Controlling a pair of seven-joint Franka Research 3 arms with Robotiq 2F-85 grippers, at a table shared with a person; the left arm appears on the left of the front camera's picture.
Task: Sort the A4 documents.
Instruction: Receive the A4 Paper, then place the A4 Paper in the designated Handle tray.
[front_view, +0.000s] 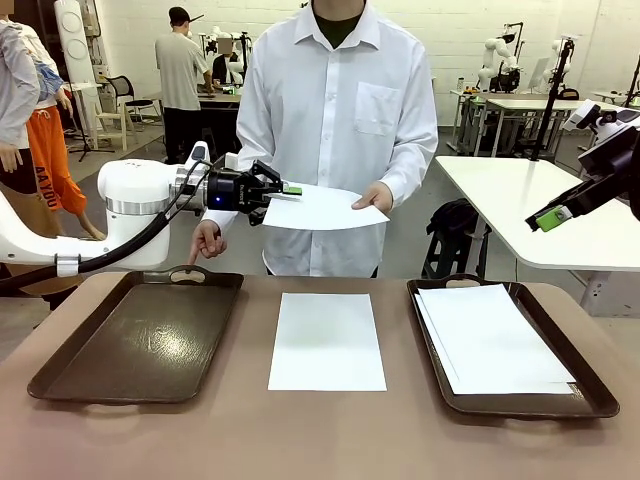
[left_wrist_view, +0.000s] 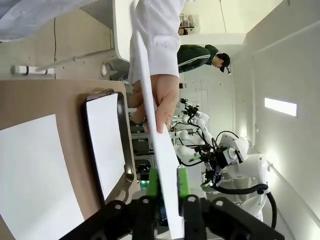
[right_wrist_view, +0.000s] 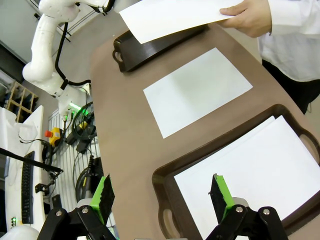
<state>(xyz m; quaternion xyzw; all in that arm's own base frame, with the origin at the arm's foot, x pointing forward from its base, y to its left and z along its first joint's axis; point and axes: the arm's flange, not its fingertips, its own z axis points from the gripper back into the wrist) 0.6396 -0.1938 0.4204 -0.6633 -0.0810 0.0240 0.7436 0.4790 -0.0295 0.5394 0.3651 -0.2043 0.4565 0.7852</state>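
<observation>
A person across the table holds out one white A4 document (front_view: 322, 209) by its right edge with a hand (front_view: 375, 196). My left gripper (front_view: 276, 192) is shut on that sheet's left edge, above the table's far side. In the left wrist view the sheet (left_wrist_view: 167, 165) runs edge-on between the green pads (left_wrist_view: 153, 182), with the left gripper (left_wrist_view: 168, 184) clamped on it. Another sheet (front_view: 327, 340) lies flat mid-table. A stack of sheets (front_view: 492, 340) rests in the right tray (front_view: 590, 385). My right gripper (right_wrist_view: 162, 195) hangs open above that tray's stack (right_wrist_view: 250, 170), holding nothing.
An empty dark brown tray (front_view: 140, 335) sits at the left, and the person's other hand (front_view: 205, 242) points down just behind it. The person stands close to the far table edge. White tables and other people stand farther back.
</observation>
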